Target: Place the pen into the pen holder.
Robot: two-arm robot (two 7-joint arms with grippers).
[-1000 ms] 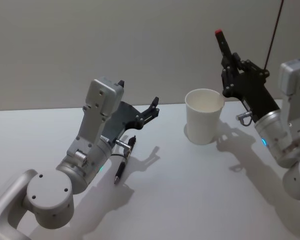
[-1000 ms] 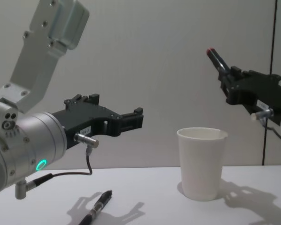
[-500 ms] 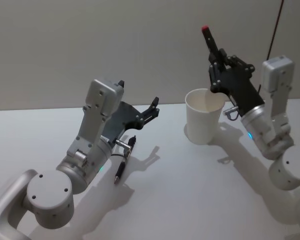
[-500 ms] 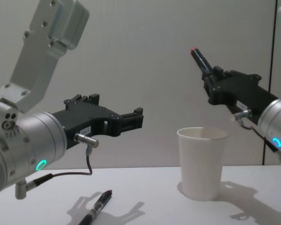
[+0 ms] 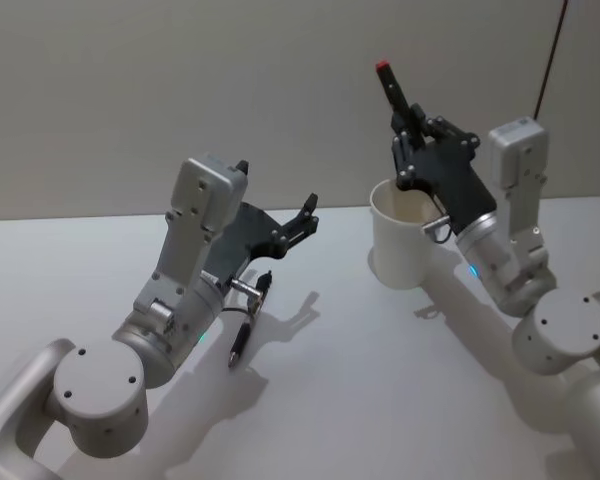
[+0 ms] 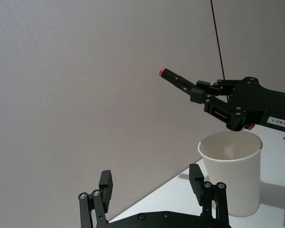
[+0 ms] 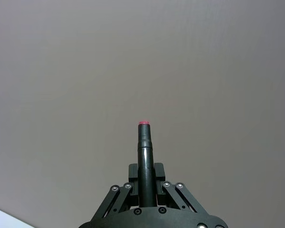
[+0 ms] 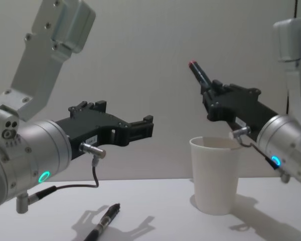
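Note:
A black pen with a red end (image 5: 391,93) is clamped in my right gripper (image 5: 412,140), which is shut on it. The pen tilts up and away, and the gripper hangs just over the far rim of the pen holder (image 5: 405,243), a white paper cup standing upright on the table. The chest view shows the same pen (image 8: 197,73) above the pen holder (image 8: 215,176), with the right gripper (image 8: 209,92) above rim height. A second dark pen (image 5: 246,333) lies flat on the table beneath my left gripper (image 5: 280,195), which hovers open and holds nothing.
The white table (image 5: 380,400) spreads out in front of the cup and to its right. A plain grey wall stands behind. A thin dark cable (image 5: 548,55) hangs at the far right.
My right arm has carried the red-ended pen leftward and slightly lower, from right of the cup to over its rim. The left arm and the pen on the table have not moved.

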